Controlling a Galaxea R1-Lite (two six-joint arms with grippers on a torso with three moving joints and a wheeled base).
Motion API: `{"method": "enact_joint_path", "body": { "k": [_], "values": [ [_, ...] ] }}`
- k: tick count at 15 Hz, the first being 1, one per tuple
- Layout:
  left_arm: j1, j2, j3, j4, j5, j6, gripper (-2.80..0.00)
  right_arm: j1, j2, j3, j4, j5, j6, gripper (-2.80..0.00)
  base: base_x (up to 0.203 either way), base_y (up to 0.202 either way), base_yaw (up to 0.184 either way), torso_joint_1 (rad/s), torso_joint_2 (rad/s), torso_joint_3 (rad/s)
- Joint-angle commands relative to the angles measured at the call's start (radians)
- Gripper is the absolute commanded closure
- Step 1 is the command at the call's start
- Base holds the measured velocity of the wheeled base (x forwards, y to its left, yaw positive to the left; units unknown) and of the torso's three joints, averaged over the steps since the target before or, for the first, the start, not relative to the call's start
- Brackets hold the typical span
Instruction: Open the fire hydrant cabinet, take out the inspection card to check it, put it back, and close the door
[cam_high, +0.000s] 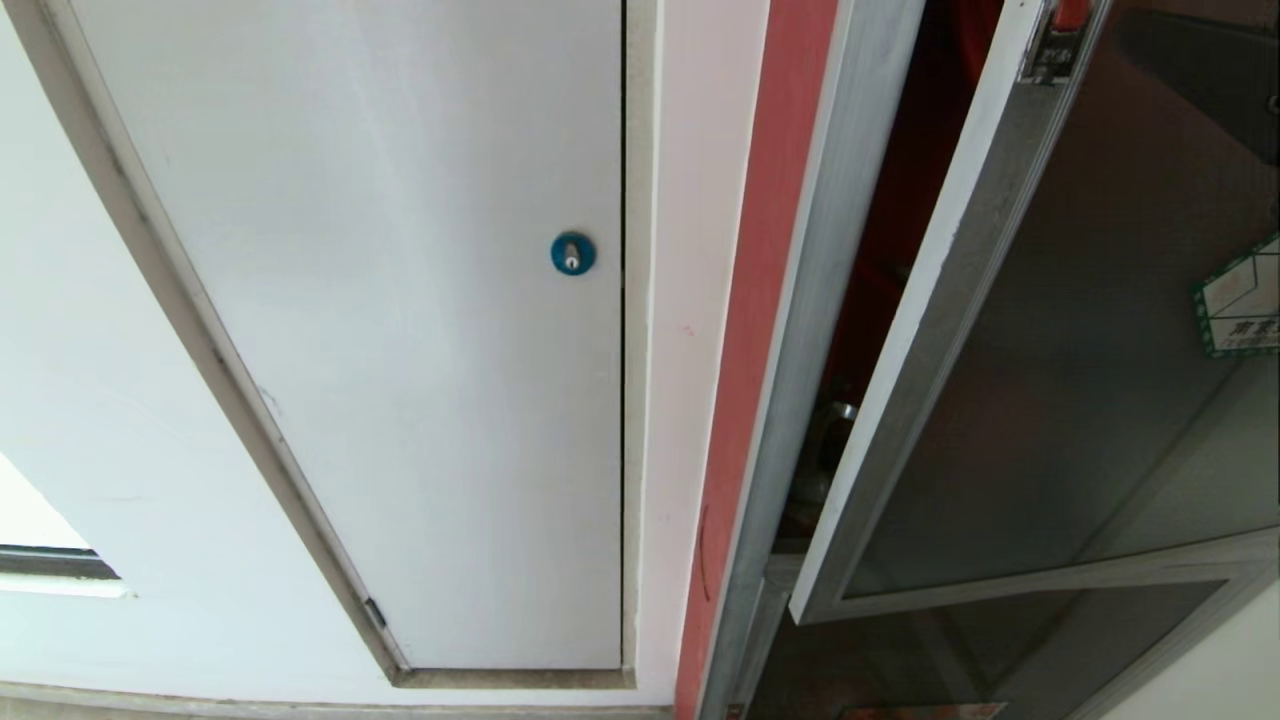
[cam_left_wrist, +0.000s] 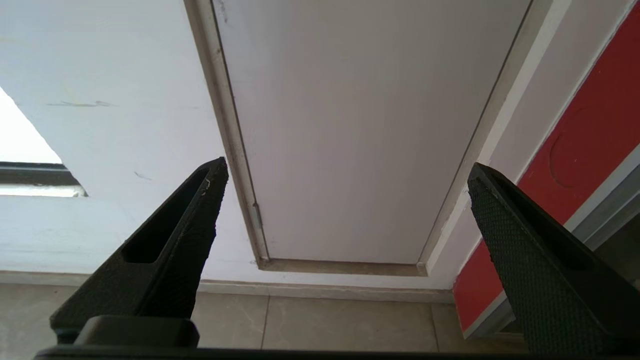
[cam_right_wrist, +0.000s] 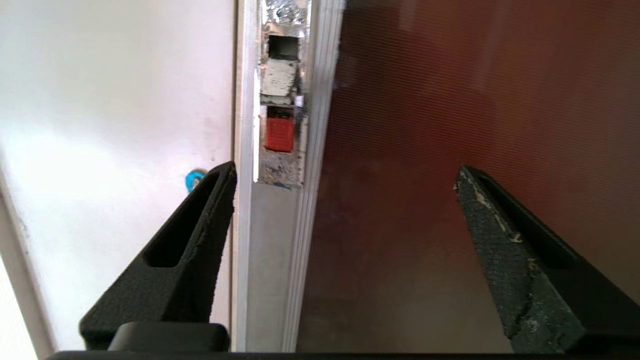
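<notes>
The fire hydrant cabinet (cam_high: 800, 330) stands at the right of the head view, silver-framed with a red lining. Its door (cam_high: 1080, 380), dark tinted glass in a silver frame, stands ajar, with a green-edged sticker (cam_high: 1240, 300) near the right edge and a red latch (cam_high: 1068, 14) at its top corner. In the right wrist view my right gripper (cam_right_wrist: 345, 172) is open, close in front of the door's glass (cam_right_wrist: 450, 125) and frame, just below the red latch (cam_right_wrist: 280, 134). My left gripper (cam_left_wrist: 347, 170) hangs open, low, facing the wall. The inspection card is out of view.
A plain white panel (cam_high: 400, 300) with a blue round lock (cam_high: 573, 253) fills the wall left of the cabinet. A red strip (cam_high: 760, 300) borders the cabinet's left side. Floor tiles (cam_left_wrist: 325, 325) show below the wall in the left wrist view.
</notes>
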Motion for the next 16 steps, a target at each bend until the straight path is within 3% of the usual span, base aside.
{"method": "enact_joint_path", "body": {
  "k": [1,8,11,16],
  "values": [
    [0.0,0.001,0.0,0.0,0.0,-0.001,-2.8,0.001,-0.027,0.018,-0.002,-0.003,-0.003,0.0,0.0,0.0,0.0,0.0,0.0,0.0],
    [0.0,0.001,0.0,0.0,0.0,-0.001,-2.8,-0.015,-0.132,0.1,0.0,-0.008,-0.002,0.0,0.0,0.0,0.0,0.0,0.0,0.0],
    [0.0,0.001,0.0,0.0,0.0,-0.001,-2.8,-0.102,-0.175,0.135,0.001,-0.009,-0.002,0.0,0.0,0.0,0.0,0.0,0.0,0.0],
    [0.0,0.001,0.0,0.0,0.0,-0.001,-2.8,-0.314,-0.273,0.146,0.001,-0.009,-0.001,0.0,0.0,0.0,0.0,0.0,0.0,0.0]
  ]
}}
